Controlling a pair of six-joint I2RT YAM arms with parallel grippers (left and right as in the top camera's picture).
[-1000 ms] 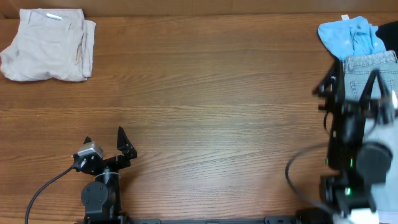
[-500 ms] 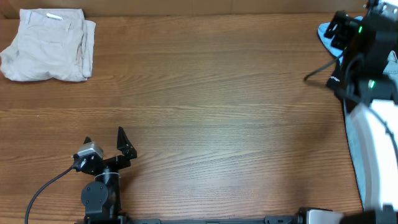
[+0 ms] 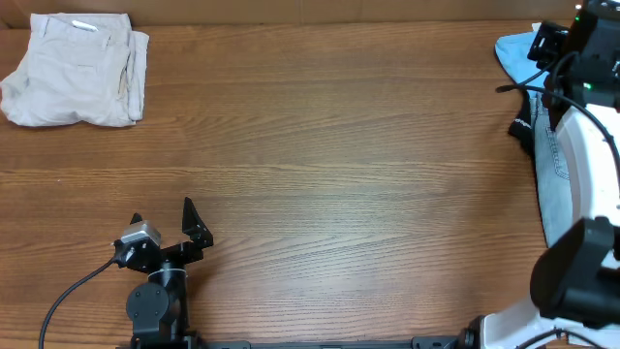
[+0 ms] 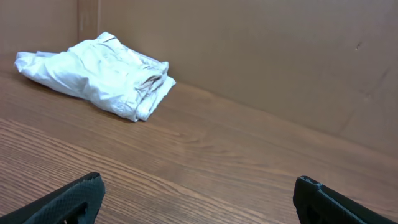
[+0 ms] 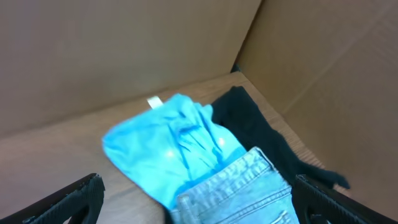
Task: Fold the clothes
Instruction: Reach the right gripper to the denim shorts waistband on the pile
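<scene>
Wooden table (image 3: pixel 320 145) carries folded beige shorts (image 3: pixel 73 70) far left; left gripper (image 3: pixel 162 211) sits near left, jaws spread; far right, right gripper (image 5: pixel 196 186), jaws spread, hangs over denim shorts (image 5: pixel 249 180), sky-blue T-shirt (image 5: pixel 168 149) and black garment (image 5: pixel 255 121)

Robot lab bench, not home. Bare wood-grain table (image 3: pixel 320 165), plain cardboard walls (image 4: pixel 261 50) along far and right edges. No furniture, no room in sight. My left arm (image 3: pixel 155 302) mounted at near edge, cable (image 3: pixel 73 288) trailing toward near-left corner. Shorts (image 3: pixel 76 70) folded at far-left corner, clothes (image 5: pixel 180 149) heaped at far-right corner.
</scene>
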